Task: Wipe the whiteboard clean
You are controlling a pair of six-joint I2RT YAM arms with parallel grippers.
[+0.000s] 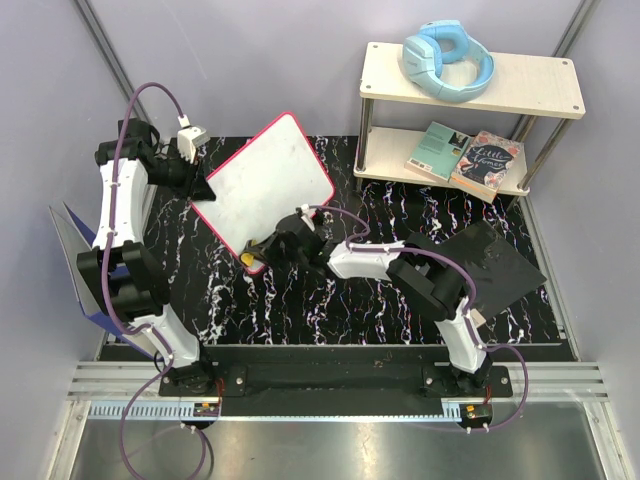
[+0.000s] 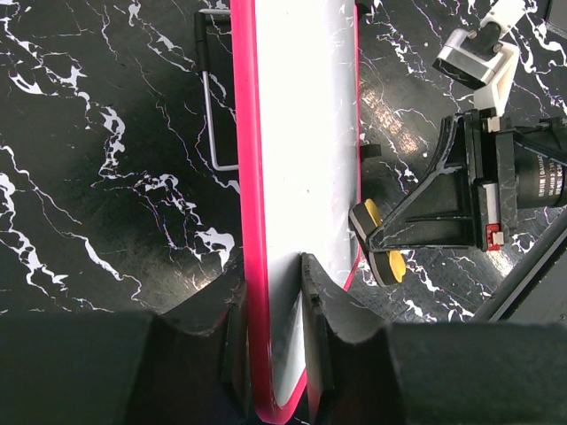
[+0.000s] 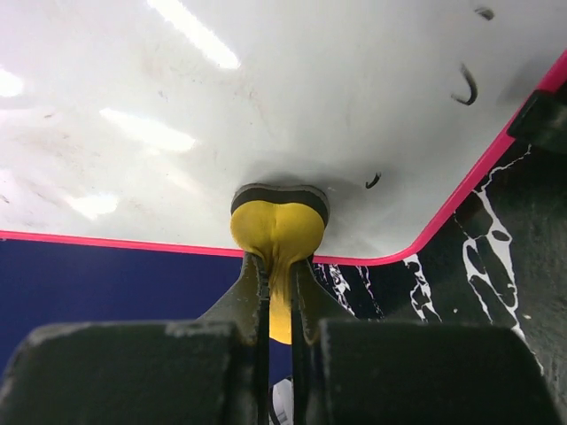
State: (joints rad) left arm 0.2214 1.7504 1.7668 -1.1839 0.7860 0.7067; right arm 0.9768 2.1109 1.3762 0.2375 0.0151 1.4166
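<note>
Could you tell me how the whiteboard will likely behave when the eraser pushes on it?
Probably stiff: the whiteboard looks flat though the left end effector grips only one edge. Its glossy face likely lets the yellow eraser slide. Held at one edge, it might pivot.

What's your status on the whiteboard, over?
Left gripper clamped on whiteboard edge. Right gripper shut on yellow eraser, pressed to board near corner. Few dark marks left there. Nothing blocking the wipe.
</note>
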